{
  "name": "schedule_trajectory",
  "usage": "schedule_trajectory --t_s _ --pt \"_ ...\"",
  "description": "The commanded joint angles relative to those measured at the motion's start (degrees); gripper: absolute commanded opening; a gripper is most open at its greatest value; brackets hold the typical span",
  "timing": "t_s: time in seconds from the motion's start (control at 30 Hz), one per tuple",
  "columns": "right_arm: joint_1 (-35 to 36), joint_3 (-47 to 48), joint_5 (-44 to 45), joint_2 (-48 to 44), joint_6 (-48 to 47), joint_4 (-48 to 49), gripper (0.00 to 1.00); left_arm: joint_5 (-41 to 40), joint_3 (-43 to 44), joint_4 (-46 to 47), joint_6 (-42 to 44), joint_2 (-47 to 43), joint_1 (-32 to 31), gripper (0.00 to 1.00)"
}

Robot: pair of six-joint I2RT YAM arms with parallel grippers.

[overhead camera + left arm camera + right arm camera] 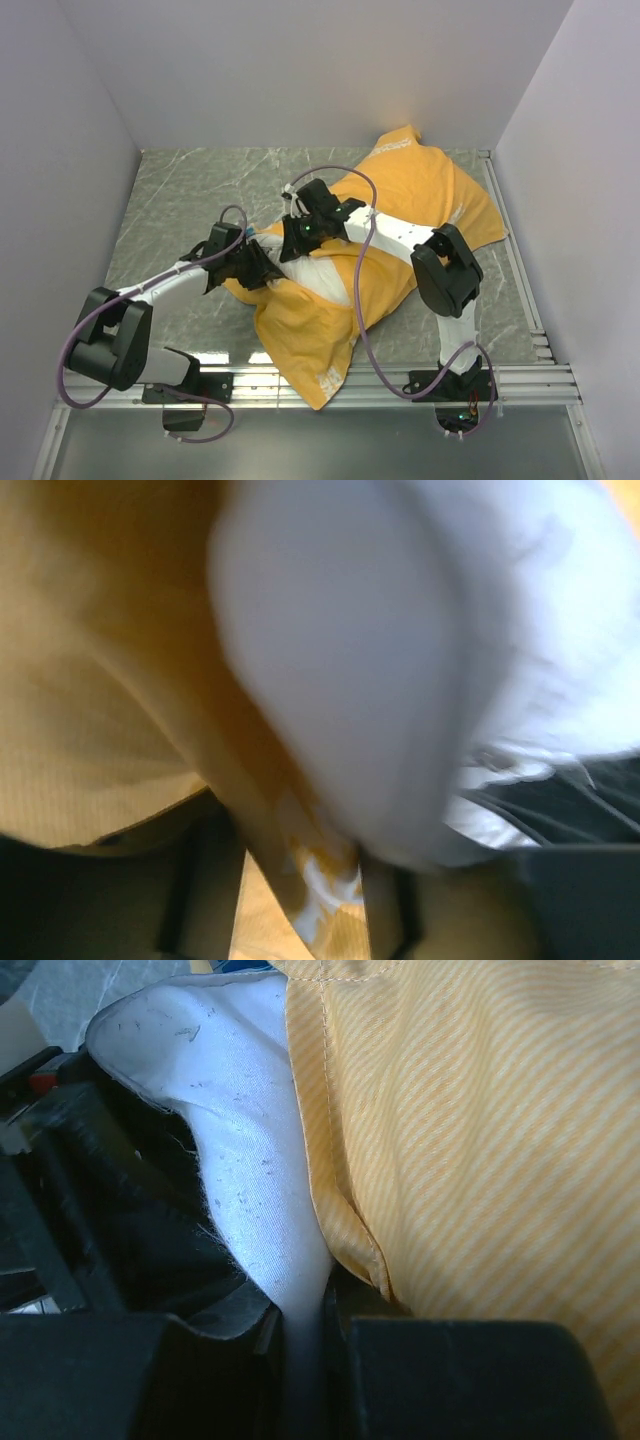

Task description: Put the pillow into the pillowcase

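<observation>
1. With the right tool (305, 1345), pinching a thin fold of the pillow (250, 1160) between pads pressed almost together, and drawing the white fabric straight down into that narrow slot.
2. Touching, right beside that fold, the stitched hem of the pillowcase (480, 1160), striped orange-yellow and filling the right half of the wrist view.
3. With the left tool (300, 905), straddling a strip of orange pillowcase fabric between two parted fingers. Blurring too badly here for telling whether gripping the strip or only standing around it.
4. Facing, just above those fingers, a rounded white bulge of pillow, with orange cloth draping down on its left.
5. Meeting near the middle of the desk (180, 200) from above: left tool at the pillowcase's left edge, right tool just beyond it, over the white patch.
6. Showing the pillow between the two tools and to the right of their fingertips, with orange cloth covering it on the far and near sides.
7. Spreading the pillowcase slantwise from the far right of the desk to the near edge, one lettered corner lying over the metal rails (520, 378).
</observation>
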Motion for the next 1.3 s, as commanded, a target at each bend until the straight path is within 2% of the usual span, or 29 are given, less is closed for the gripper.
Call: schedule_trajectory --t_s 0.0,0.03,0.07,0.17,0.3,0.4,0.5,0.7,0.83,0.93,1.0,1.03,1.07,1.1,1.13,1.17,1.2,1.27 --pt "-0.47 -1.48 -0.51 -3.80 -1.54 -1.86 0.00 -0.95 1.83 -2.55 2.03 -0.08 2.79 0.40" --pt "-0.55 -1.48 0.62 -3.89 -4.42 -3.96 0.00 -0.59 2.00 -4.99 3.69 -0.26 4.19 0.33" --pt "-0.56 -1.74 1.24 -4.06 -6.28 -4.76 0.00 -0.24 2.44 -6.67 4.92 -0.43 7.60 0.20" --pt "-0.47 -3.93 3.96 -5.21 -14.98 -7.92 0.00 0.46 5.25 -14.65 11.60 -1.40 15.42 0.00" --pt "-0.12 -5.52 6.78 -2.93 -25.44 -13.72 0.00 5.72 8.50 -15.13 17.41 -8.85 22.30 0.00" --pt "1.81 -8.25 9.76 -1.79 -33.69 -14.88 0.00 9.25 11.39 -10.84 18.82 -14.38 23.37 0.00" --pt "4.97 -9.22 12.93 -0.12 -37.31 -15.93 0.00 13.11 14.73 -5.92 18.03 -16.34 24.07 0.00" --pt "7.18 -4.57 13.65 3.22 -35.58 -17.34 0.00 23.05 18.26 0.08 13.29 -17.66 23.20 0.01" --pt "6.65 2.89 7.07 2.88 -30.39 -17.60 0.00 23.93 13.88 0.07 11.27 -19.76 21.26 0.00" --pt "5.42 7.47 1.00 -1.41 -25.65 -15.68 0.00 24.55 11.24 2.19 9.77 -21.00 18.89 0.00" --pt "4.98 9.84 1.33 -5.37 -24.41 -13.92 0.23 24.37 11.75 2.11 10.38 -20.91 18.89 0.00" --pt "4.98 11.16 2.21 -6.08 -24.40 -14.69 0.40 24.37 12.02 1.84 11.25 -20.82 18.89 0.00" --pt "4.89 14.39 4.04 -6.87 -25.19 -15.74 0.63 24.28 12.46 0.88 11.70 -20.48 18.89 0.00" --pt "4.98 15.99 6.24 -7.05 -27.28 -17.06 0.68 23.94 13.59 0.09 12.92 -20.21 18.89 0.00" --pt "4.98 18.70 9.04 -6.97 -28.61 -19.94 0.69 23.32 14.04 -0.44 13.28 -20.03 18.97 0.00" --pt "5.07 19.69 12.55 -6.71 -29.84 -21.28 0.69 23.23 14.31 -0.79 13.63 -19.77 19.23 0.00" --pt "5.07 20.48 20.94 -6.36 -32.12 -24.16 0.69 23.14 14.48 -0.88 13.72 -19.68 19.50 0.00" --pt "5.07 21.54 27.32 -6.00 -34.85 -26.90 0.67 23.40 14.22 -0.71 13.81 -19.94 20.29 0.00"
